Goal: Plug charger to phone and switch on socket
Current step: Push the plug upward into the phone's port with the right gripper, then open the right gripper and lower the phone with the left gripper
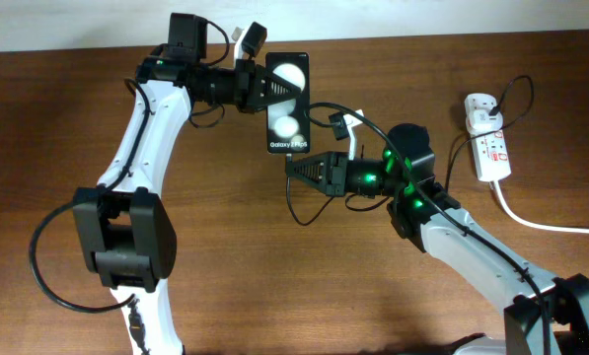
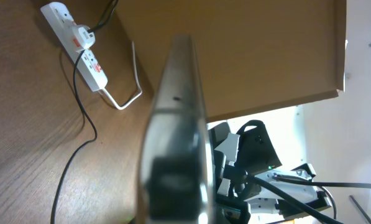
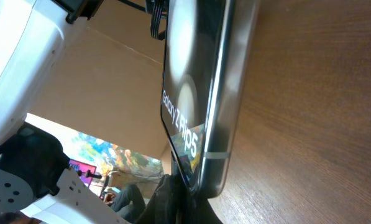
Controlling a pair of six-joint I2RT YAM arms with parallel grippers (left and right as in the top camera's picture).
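Plug-in step: the left claw [image 1: 257, 84], clamped on the phone [image 1: 287, 104] at upper centre, presents its lower edge to the closed right claw [image 1: 296, 166], apparently pinching the charger [image 1: 358, 116] tip; next, seat it squarely, then switch the socket [image 1: 488, 138] at far right.

I read the work surface as a dark brown wooden desk [image 1: 304, 296] with a fine lengthwise grain, and it fills nearly the whole overhead view. A narrow pale strip [image 1: 77, 25] runs beyond its far edge; I cannot tell whether that is wall or floor. In the left wrist view a white wall area [image 2: 325, 134] shows past the desk edge. The right wrist view shows a plain tan panel [image 3: 98, 93] and, below it, a blurred multicoloured patch [image 3: 114, 152]. Lighting is even, with no hard shadows.
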